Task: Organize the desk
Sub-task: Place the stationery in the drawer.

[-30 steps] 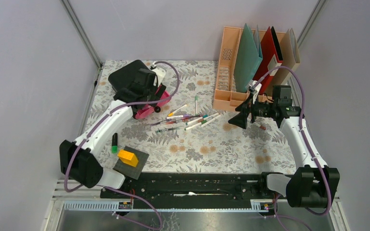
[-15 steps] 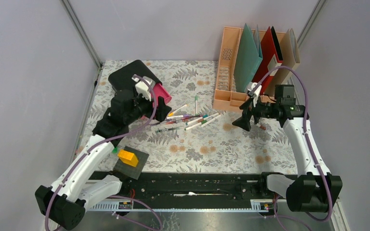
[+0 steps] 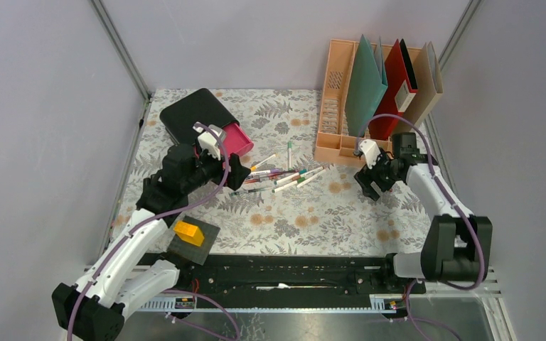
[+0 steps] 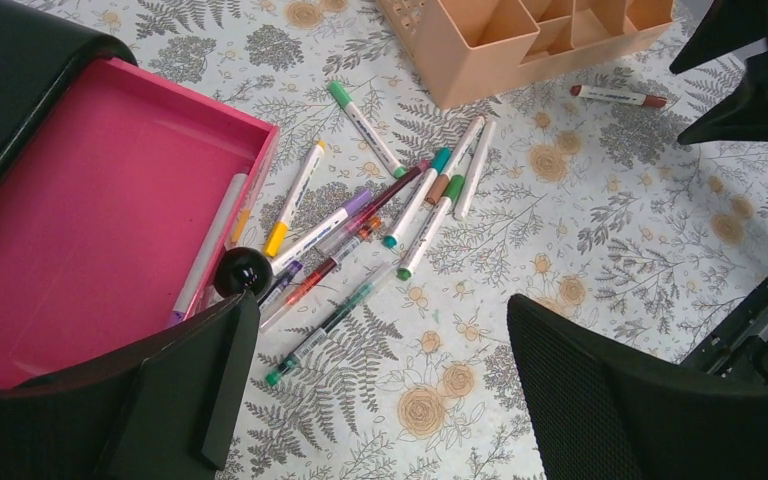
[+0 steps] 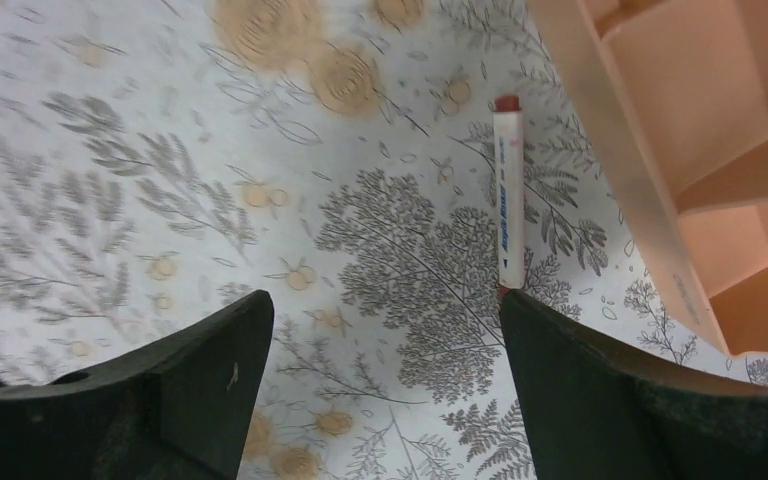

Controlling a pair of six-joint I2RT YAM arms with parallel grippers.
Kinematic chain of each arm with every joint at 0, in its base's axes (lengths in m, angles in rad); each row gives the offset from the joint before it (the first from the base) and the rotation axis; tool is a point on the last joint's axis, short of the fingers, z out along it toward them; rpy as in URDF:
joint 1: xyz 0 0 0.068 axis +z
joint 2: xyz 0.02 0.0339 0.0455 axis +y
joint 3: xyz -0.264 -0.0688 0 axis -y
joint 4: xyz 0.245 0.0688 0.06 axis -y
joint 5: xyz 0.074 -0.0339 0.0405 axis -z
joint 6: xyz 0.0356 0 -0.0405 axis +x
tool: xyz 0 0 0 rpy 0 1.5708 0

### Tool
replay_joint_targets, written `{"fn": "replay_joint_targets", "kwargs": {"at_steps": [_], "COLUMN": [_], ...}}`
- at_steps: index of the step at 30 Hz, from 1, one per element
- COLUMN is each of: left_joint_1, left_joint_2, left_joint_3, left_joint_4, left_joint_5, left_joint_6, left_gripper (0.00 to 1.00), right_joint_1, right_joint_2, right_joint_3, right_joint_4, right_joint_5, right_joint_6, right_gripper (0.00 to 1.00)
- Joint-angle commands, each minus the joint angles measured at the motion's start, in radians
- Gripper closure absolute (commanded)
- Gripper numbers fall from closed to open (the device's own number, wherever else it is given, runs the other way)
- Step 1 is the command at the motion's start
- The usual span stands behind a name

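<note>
The desk point(image 3: 313, 213) is covered in a pale fern-and-flower cloth. A heap of several pens and markers point(image 3: 277, 176) lies at its middle, beside an open pink drawer point(image 3: 236, 136) of a black box point(image 3: 192, 114). One pen point(image 4: 205, 250) lies inside the drawer point(image 4: 90, 220). My left gripper point(image 3: 236, 172) hovers open just left of the heap, with nothing between its fingers point(image 4: 380, 330). My right gripper point(image 3: 371, 183) points down, open and empty point(image 5: 385, 300). A white marker with red-brown ends point(image 5: 507, 190) lies on the cloth, its near end at the right-hand fingertip; it also shows in the left wrist view point(image 4: 620, 96).
A peach file rack point(image 3: 341, 106) stands at the back right with teal point(image 3: 366, 85), red point(image 3: 398, 78) and tan point(image 3: 426, 78) folders; its low front compartments point(image 5: 680, 150) are right next to my right gripper. An orange block point(image 3: 188, 232) sits on a dark pad near the left arm.
My left arm drew back from the black drawer box to the pen heap, and its jaws widened. My right gripper swung from level to pointing down over the red-brown marker.
</note>
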Motion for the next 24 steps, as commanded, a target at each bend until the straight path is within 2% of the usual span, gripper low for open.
{"fn": "replay_joint_targets", "kwargs": {"at_steps": [1,4,7,18,24], "left_joint_1": [0.013,0.018,0.021,0.038,0.044], "left_joint_2": [-0.003,0.002,0.006,0.015,0.025], "left_joint_3": [-0.004,-0.006,-0.008,-0.008,-0.005], "left_joint_4": [0.06,0.059,0.059,0.054,0.05], "left_joint_5": [0.0,0.003,0.008,0.013,0.026], "left_joint_6": [0.009,0.009,0.01,0.01,0.01], "left_gripper": [0.01,0.01,0.01,0.01,0.01], "right_joint_1": [0.002,0.002,0.001,0.002,0.002], "right_joint_2": [0.092,0.163,0.198,0.307,0.358], "right_joint_3": [-0.002,0.0,-0.019,-0.001,0.019], "right_joint_4": [0.105,0.172,0.234,0.25,0.226], "right_joint_5": [0.195,0.271,0.299,0.258,0.241], "right_joint_6": [-0.03,-0.001,0.012,0.044,0.066], "right_gripper": [0.15,0.23,0.24,0.39,0.5]}}
